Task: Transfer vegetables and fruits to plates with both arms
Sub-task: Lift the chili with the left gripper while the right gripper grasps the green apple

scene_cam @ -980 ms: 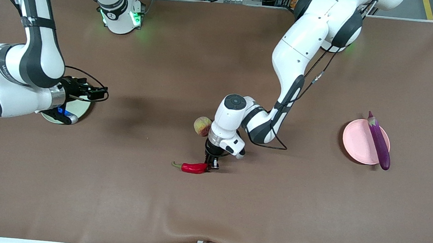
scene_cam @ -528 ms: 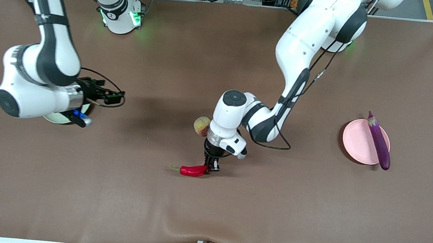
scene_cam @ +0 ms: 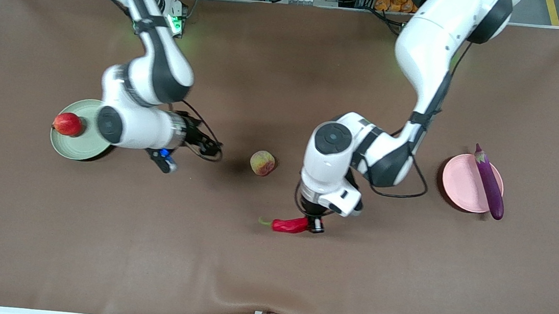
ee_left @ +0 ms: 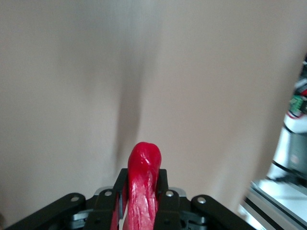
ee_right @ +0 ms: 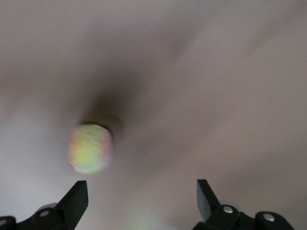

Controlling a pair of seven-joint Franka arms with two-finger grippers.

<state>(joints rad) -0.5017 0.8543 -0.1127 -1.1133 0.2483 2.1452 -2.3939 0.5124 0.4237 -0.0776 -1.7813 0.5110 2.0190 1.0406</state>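
Observation:
My left gripper (scene_cam: 315, 225) is shut on the red chili pepper (scene_cam: 289, 225) and carries it above the bare table. In the left wrist view the chili (ee_left: 143, 177) sticks out between the black fingers (ee_left: 163, 181). My right gripper (scene_cam: 212, 147) is open and hangs over the table between the pale green plate (scene_cam: 80, 148) and the peach-like fruit (scene_cam: 262, 163). The right wrist view shows that fruit (ee_right: 90, 148) ahead of the open right gripper (ee_right: 141, 191). The red pomegranate-like fruit (scene_cam: 68, 124) rests on the green plate's edge. The purple eggplant (scene_cam: 488, 182) lies across the pink plate (scene_cam: 461, 185).
The brown table cover (scene_cam: 267, 279) lies smooth and flat near the edge closest to the front camera. The right arm's base (scene_cam: 170, 18) with its green light stands at the table's back edge.
The left gripper has lifted the chili and carried it toward the left arm's end. The right arm has swung off the green plate toward the peach-like fruit, uncovering the pomegranate-like fruit.

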